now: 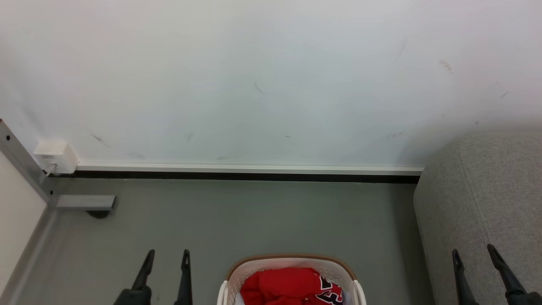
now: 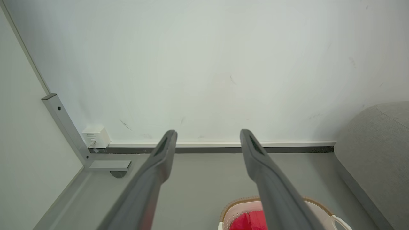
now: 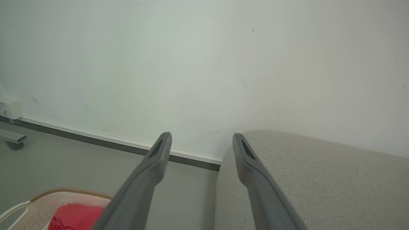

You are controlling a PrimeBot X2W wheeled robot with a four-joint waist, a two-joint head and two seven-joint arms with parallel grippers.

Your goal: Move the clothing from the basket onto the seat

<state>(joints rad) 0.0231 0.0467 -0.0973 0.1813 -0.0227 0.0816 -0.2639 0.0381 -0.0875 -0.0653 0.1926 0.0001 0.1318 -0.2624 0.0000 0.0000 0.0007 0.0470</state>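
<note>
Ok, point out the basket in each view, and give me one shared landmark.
Head view: basket at bottom centre, red clothing inside.
Left wrist view: bottom edge, right of centre, partly behind a finger.
Right wrist view: bottom left corner.
Shared landmark: white wall box, at the left in all three.

Jaws wide apart, clothing (image 3: 75, 216) in the basket (image 3: 36, 209), seat (image 3: 319, 179) against the wall (image 3: 204, 64)
</note>
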